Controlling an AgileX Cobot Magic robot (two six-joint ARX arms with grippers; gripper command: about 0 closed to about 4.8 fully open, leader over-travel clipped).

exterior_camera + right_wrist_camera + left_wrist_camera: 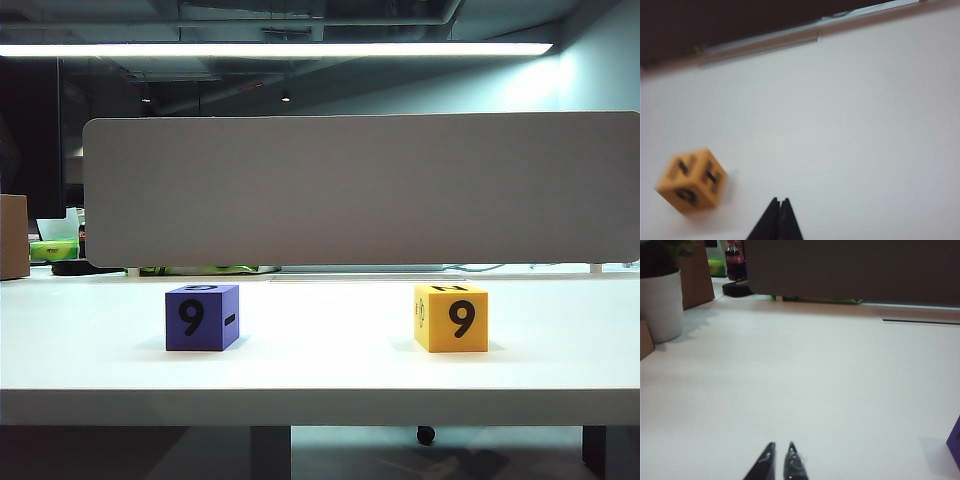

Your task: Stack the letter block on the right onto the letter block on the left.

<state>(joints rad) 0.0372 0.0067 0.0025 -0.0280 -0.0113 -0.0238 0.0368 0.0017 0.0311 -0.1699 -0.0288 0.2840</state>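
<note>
**Two blocks apart on the worktop, both grippers clear of them**

On the white worktop (330, 360) the purple letter block (201, 317) sits to the left and the yellow letter block (451, 318) to the right in the exterior view — well apart, each flat on the surface and each showing a black "9" on its front face. A grey partition panel (360, 190) stands behind them. No arm shows in this view.

In the right wrist view the right gripper (778, 202) hangs over bare worktop with its fingers (771, 220) pressed together, tips touching, nothing between them. The yellow letter block (691, 180) lies off to one side of the tips, near but clearly not touching; it looks blurred, black marks on its visible faces.

In the left wrist view the left gripper (780, 447) shows two dark fingers (765, 462) with only a thin slit between the tips — clenched, or very nearly, and grasping nothing. Only a corner of the purple letter block (955, 447) shows at the frame edge, well away from the fingers. A white plant pot (660, 305) and a cola bottle (734, 260) stand at the far side of the worktop.
</note>
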